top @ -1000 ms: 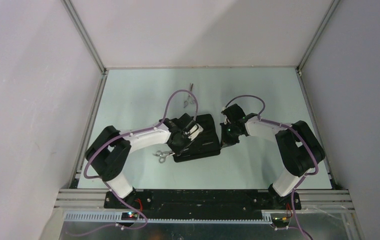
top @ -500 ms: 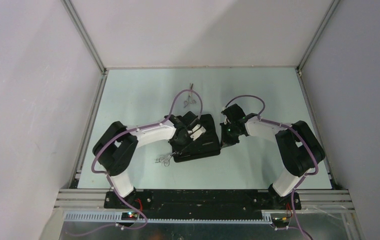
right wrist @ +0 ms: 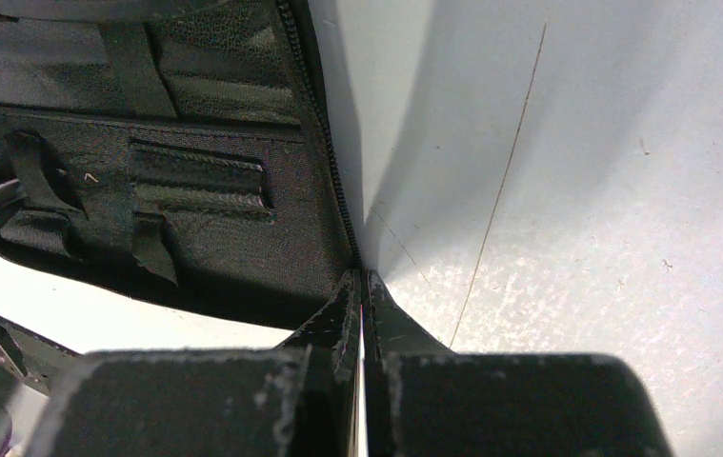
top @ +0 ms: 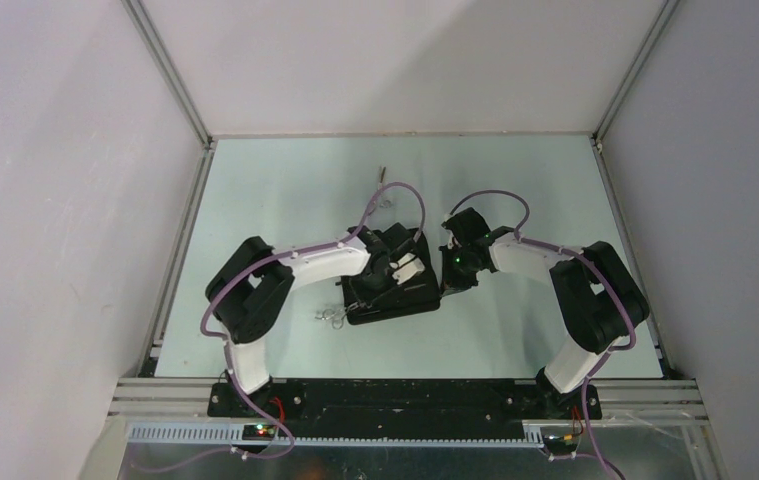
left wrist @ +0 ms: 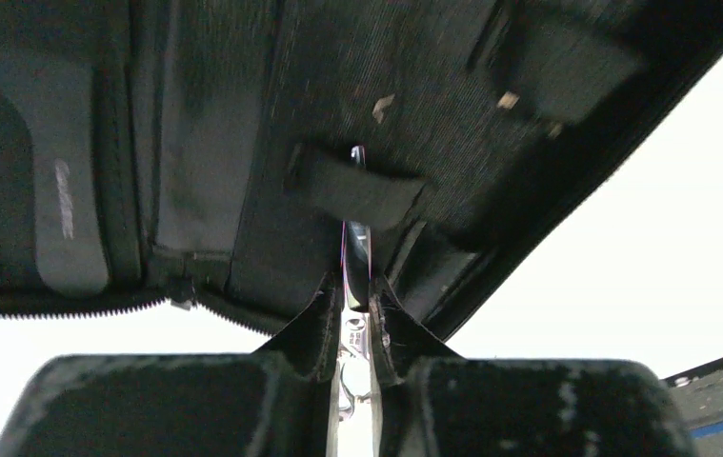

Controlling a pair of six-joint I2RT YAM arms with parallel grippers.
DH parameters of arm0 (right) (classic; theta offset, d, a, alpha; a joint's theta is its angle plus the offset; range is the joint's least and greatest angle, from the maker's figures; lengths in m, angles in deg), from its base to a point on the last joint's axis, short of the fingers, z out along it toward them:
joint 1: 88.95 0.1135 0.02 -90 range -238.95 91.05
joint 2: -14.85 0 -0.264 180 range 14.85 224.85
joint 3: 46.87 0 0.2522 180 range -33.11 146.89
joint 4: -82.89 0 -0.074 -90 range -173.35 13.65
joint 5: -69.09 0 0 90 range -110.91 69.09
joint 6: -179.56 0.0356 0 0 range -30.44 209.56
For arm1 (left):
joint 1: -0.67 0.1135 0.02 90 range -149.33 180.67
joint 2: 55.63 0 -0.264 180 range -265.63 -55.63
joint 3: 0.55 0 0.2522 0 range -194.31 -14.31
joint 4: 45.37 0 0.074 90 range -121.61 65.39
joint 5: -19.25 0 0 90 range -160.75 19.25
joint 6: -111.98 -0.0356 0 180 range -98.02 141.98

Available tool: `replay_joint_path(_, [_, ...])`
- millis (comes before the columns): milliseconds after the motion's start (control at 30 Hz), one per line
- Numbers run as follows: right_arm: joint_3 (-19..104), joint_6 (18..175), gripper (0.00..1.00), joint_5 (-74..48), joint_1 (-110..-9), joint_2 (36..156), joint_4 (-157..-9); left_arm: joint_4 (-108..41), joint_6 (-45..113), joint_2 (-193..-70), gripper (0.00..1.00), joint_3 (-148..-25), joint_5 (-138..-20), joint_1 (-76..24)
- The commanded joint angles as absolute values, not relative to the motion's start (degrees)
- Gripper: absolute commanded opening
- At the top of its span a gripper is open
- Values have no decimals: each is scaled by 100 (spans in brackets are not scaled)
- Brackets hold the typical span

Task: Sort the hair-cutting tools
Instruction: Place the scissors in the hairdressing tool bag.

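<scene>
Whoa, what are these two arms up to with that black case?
The left gripper holds silver scissors, with the blade tip pushed under an elastic loop inside the open black case. The right gripper is closed on the case's zippered edge, apparently steadying it. A second pair of scissors lies on the table just behind the case, not packed yet.

Black rectangular fabric case (left wrist: 243,114) with fine ribbed weave and black elastic loops (left wrist: 357,186), shiny silver metal scissors (left wrist: 355,259), pale mint-green tabletop (top: 275,200), white-and-black robot arms (top: 325,262), purple cables (top: 495,192), grey walls (top: 55,200)
</scene>
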State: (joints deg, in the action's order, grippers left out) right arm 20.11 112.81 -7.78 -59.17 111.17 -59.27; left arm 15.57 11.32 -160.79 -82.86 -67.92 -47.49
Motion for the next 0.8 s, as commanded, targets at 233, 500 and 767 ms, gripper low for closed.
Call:
replay_joint_path(233, [1873, 11114, 0, -930, -5854, 11188, -5891, 1360, 749, -16656, 6, -9340, -7124, -5105])
replay_joint_path(500, [1868, 11145, 0, -882, -5804, 11214, -5927, 1345, 879, -16433, 50, -9429, -6564, -5110])
replay_joint_path(767, [1869, 11139, 0, -884, -5793, 11225, -5933, 1057, 1945, -14938, 75, -8623, -6079, -5008])
